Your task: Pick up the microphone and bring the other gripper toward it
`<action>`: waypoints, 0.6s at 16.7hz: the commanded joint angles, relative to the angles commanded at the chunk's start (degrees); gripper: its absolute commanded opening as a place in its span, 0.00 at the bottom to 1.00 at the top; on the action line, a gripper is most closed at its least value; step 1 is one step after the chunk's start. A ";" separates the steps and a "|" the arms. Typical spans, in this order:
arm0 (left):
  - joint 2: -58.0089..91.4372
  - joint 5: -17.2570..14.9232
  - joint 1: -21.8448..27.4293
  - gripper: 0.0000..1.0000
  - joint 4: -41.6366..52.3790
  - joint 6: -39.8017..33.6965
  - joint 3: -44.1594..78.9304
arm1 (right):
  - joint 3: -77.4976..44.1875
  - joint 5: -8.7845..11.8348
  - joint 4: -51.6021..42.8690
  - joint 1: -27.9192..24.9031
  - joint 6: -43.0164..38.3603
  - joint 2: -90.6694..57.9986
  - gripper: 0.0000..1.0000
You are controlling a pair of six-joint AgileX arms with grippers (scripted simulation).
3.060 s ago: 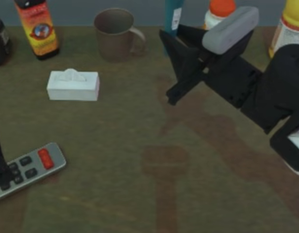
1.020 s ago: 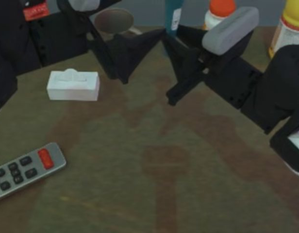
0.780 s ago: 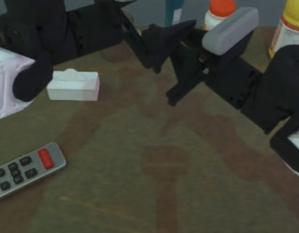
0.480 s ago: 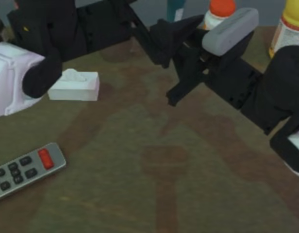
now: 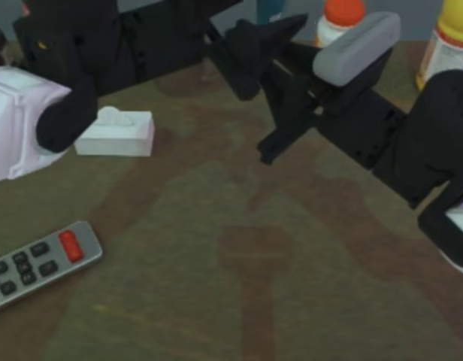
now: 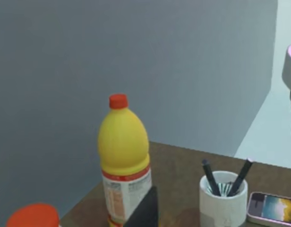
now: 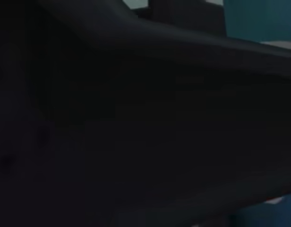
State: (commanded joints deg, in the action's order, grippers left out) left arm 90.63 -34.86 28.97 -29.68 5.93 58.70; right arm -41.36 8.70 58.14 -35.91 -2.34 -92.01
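Note:
In the top view only the teal-blue handle of the microphone (image 5: 267,9) shows, at the back edge near the middle. Its lower end disappears behind black fingers. My right gripper (image 5: 270,90), the one carrying a light-grey block (image 5: 357,45), reaches in from the right and is shut on the microphone. The other gripper, my left gripper (image 5: 270,47), comes from the back left on an arm with white housing (image 5: 17,124). It is open, its pointed fingers (image 5: 292,24) lying across the right gripper's fingers just below the handle. One dark fingertip (image 6: 146,210) shows in the left wrist view. The right wrist view is dark.
A white box (image 5: 115,134) lies at the left and a grey remote (image 5: 43,259) at the front left. An orange-capped bottle (image 5: 343,15) and a yellow bottle (image 5: 449,37) stand at the back right. The left wrist view shows the yellow bottle (image 6: 124,156), a pen cup (image 6: 223,198) and a phone (image 6: 273,208).
My left arm swept in from the front left to the back middle, bringing its gripper up against the right gripper and the microphone. It now hides the mug and sauce bottle. The right arm held still.

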 joint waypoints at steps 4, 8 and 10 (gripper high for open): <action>0.00 0.00 0.00 0.17 0.00 0.00 0.00 | 0.00 0.00 0.00 0.00 0.00 0.00 0.00; 0.00 0.00 0.00 0.00 0.00 0.00 0.00 | 0.00 0.00 0.00 0.00 0.00 0.00 0.00; 0.00 0.00 0.00 0.00 0.00 0.00 0.00 | 0.00 0.00 0.00 0.00 0.00 0.00 0.00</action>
State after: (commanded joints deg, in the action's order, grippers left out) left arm 90.63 -34.86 28.97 -29.68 5.93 58.70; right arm -41.36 8.70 58.14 -35.91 -2.34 -92.01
